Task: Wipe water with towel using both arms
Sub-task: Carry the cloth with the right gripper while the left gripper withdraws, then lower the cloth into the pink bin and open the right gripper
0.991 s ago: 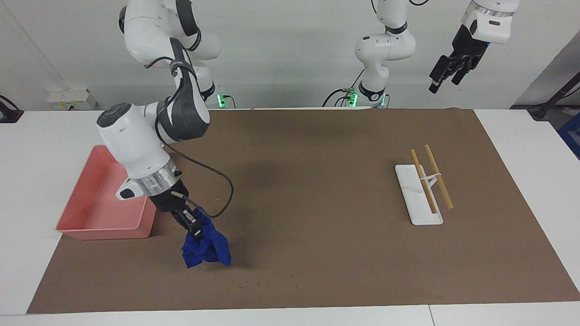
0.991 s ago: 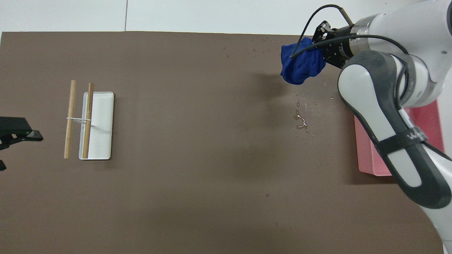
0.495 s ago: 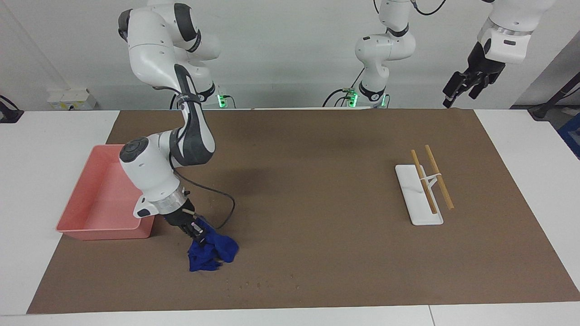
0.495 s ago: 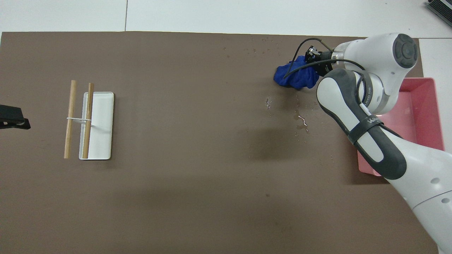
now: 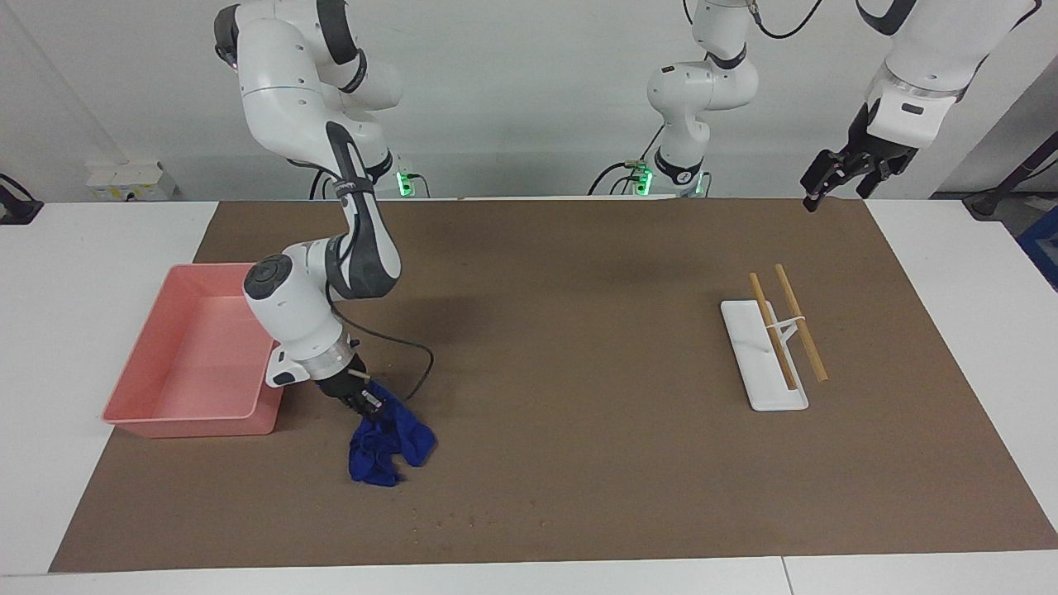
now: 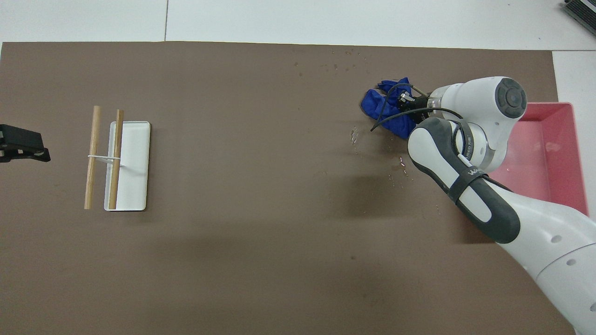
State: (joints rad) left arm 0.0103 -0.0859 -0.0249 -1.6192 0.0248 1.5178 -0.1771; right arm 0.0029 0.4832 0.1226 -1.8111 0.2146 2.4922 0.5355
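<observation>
**Right pincer holds towel down on mat; left pincer raised and open**

The right pincer (image 5: 368,405) is low on the brown mat (image 5: 579,330), in the lower left of the facing view, closed tight on the blue towel (image 5: 388,442). The towel lies bunched on the mat, its upper edge caught in the pincer and the rest spread below it in that view. In the overhead view the towel (image 6: 384,104) sits at the upper right, partly covered by the arm's wrist. Small water drops (image 6: 400,163) show on the mat just below the towel in that view.

The pink tray (image 5: 157,364) stands just beside the right arm's wrist, at the left of the facing view.

The left pincer (image 5: 843,178) hangs in the air at the upper right of the facing view, over the mat's side edge, fingers apart and holding nothing; this arm waits.

A white tray (image 5: 760,359) with two wooden sticks (image 5: 785,326) laid across it stands at the right of the facing view, well apart from the towel.
</observation>
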